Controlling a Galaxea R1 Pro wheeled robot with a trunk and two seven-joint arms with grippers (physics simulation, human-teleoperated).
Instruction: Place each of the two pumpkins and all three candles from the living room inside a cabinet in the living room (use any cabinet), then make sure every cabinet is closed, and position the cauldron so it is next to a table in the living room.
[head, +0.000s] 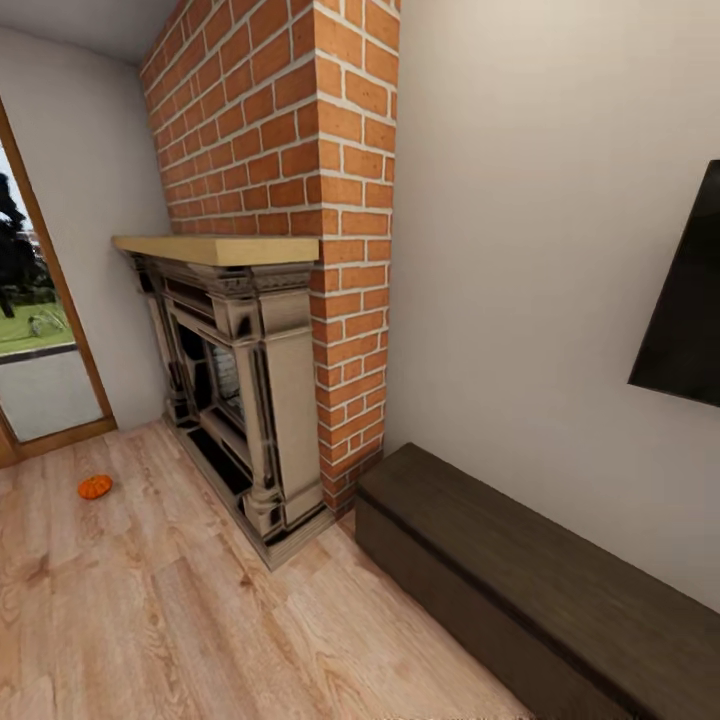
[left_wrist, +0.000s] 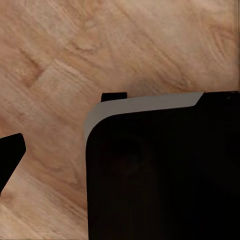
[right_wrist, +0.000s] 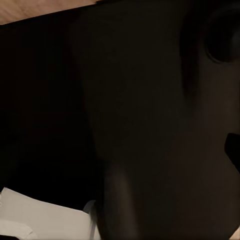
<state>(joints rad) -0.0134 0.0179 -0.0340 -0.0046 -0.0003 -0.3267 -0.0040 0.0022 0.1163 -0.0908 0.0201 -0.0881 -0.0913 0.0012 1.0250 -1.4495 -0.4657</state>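
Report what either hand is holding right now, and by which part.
Cannot be told: the right wrist view is dark and unclear. One pumpkin lies unheld on the floor by the fireplace.

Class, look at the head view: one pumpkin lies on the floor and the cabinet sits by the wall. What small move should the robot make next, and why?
Probably drive left toward the pumpkin: it lies on the floor beyond the fireplace, far from the cabinet.

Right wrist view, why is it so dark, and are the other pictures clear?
Right wrist view: dim, a dark blurry surface close to the lens. Head view: evenly lit, with the small orange pumpkin and long dark brown wood cabinet fairly sharp. Left wrist view: bright light wood plank floor, soft.
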